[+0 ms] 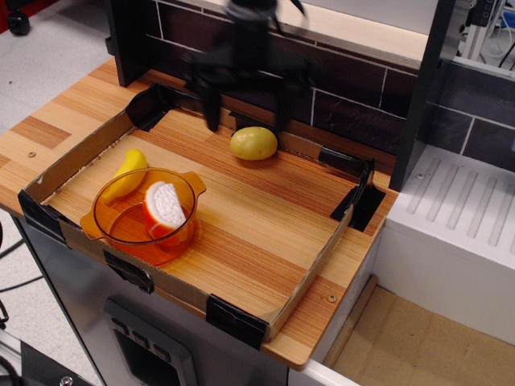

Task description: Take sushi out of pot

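The sushi (163, 207) lies tilted on its side inside the see-through orange pot (121, 233), white ridged rice facing up and right, orange top below. The pot stands at the front left of the cardboard-walled tray. My gripper (245, 119) is blurred with motion at the back of the tray, above the lemon (253, 143). Its two dark fingers hang down wide apart and hold nothing. It is well away from the pot, up and to the right of it.
A yellow banana (125, 173) lies just behind the pot against the tray's left wall. The low cardboard wall (310, 277) with black tape corners rings the wooden board. A dark tiled wall stands behind, a white cabinet (459, 233) at right.
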`<state>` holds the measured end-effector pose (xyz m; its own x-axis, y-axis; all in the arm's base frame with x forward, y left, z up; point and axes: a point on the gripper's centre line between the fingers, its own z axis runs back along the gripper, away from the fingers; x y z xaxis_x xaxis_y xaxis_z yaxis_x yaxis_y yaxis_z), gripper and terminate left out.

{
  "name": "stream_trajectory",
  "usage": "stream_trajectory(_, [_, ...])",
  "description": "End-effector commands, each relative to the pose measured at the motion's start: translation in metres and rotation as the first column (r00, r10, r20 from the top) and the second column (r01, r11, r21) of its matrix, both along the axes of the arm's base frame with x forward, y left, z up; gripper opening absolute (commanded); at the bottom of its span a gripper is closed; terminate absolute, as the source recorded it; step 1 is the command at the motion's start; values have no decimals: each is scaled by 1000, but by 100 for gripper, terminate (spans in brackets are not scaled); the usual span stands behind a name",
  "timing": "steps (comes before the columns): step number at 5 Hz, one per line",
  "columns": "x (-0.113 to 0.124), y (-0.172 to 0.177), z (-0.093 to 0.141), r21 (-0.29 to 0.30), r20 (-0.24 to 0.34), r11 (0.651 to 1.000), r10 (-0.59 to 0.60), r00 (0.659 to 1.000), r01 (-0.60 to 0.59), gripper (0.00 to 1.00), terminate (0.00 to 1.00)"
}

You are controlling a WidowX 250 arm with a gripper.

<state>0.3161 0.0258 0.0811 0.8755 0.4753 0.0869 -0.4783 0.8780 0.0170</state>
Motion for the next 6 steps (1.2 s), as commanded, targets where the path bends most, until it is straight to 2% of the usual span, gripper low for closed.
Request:
stream_trajectory(1, [-43, 9, 24, 41, 66, 995, 90, 994, -93, 100, 0])
stream_trajectory(2, [-69, 11, 23, 31, 30, 989, 141, 990, -141, 100, 0])
stream_trajectory(3, [-95, 19, 13, 49, 22, 982, 184, 983, -184, 100, 0])
stream_trajectory(4, [-112, 31, -3, -3, -6, 966, 260, 966, -260, 100, 0])
stream_trajectory(5, [-116, 41, -9, -22, 56, 956, 295, 954, -294, 100, 0])
stream_trajectory(6, [-111, 54, -11, -18, 79, 946, 325, 943, -324, 100, 0])
